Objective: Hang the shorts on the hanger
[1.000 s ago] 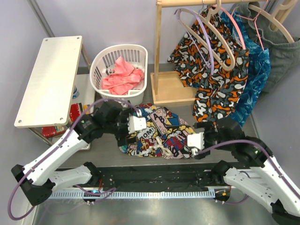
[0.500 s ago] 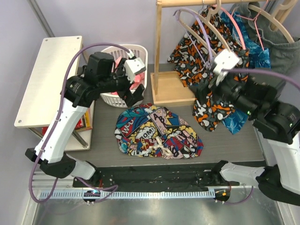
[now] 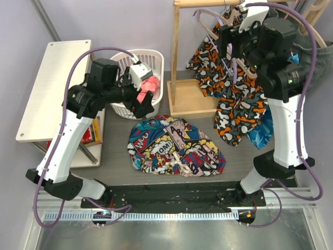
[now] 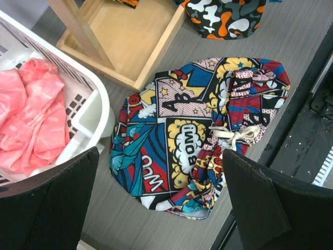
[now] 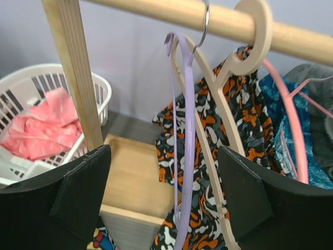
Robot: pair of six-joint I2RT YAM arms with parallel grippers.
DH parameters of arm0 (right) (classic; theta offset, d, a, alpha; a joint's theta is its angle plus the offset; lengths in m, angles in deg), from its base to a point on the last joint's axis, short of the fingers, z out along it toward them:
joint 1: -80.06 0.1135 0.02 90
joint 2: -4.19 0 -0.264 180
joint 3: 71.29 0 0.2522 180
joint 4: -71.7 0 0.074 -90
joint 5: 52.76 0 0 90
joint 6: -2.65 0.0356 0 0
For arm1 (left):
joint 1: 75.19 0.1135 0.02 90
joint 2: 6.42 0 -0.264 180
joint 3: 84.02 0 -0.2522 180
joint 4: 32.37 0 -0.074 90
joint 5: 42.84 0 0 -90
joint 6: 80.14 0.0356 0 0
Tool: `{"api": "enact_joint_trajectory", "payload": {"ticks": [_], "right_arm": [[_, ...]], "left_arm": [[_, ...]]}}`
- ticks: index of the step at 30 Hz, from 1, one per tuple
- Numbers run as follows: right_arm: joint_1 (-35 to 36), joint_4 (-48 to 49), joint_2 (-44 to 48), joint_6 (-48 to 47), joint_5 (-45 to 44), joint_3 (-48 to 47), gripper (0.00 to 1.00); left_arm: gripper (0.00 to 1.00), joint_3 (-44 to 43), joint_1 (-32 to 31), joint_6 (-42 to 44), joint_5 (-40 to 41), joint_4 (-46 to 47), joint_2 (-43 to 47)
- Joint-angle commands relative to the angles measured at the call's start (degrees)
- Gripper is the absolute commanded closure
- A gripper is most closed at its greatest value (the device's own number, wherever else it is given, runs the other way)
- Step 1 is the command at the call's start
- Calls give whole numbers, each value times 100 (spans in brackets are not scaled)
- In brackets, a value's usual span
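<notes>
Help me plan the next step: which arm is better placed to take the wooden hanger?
Right. The right gripper is open, up at the rail, facing the hanger; the left gripper hovers open above the shorts.

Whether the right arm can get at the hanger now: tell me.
Probably yes. The right gripper is up at the rail, jaws open, with the hanger hanging right ahead between its fingers. The lilac hanger hangs close beside it and might get caught too.
</notes>
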Motion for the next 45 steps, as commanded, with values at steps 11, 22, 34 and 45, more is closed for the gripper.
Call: {"api": "enact_joint_trajectory", "payload": {"ticks": [11, 22, 34, 45], "right_arm": [[-1888, 457, 384, -99, 1745, 618, 21], [-2356, 475, 164, -468, 2442, 1259, 30], [-2356, 642, 40, -662, 2301, 1769, 40], [-2356, 308, -65, -153, 3583, 1734, 96]], "left_arm": [[0, 477, 109, -69, -349, 73, 499], [0, 574, 117, -42, -314, 82, 560], [0, 662, 109, -33, -323, 73, 596], [0, 767, 117, -7, -323, 65, 622]]}}
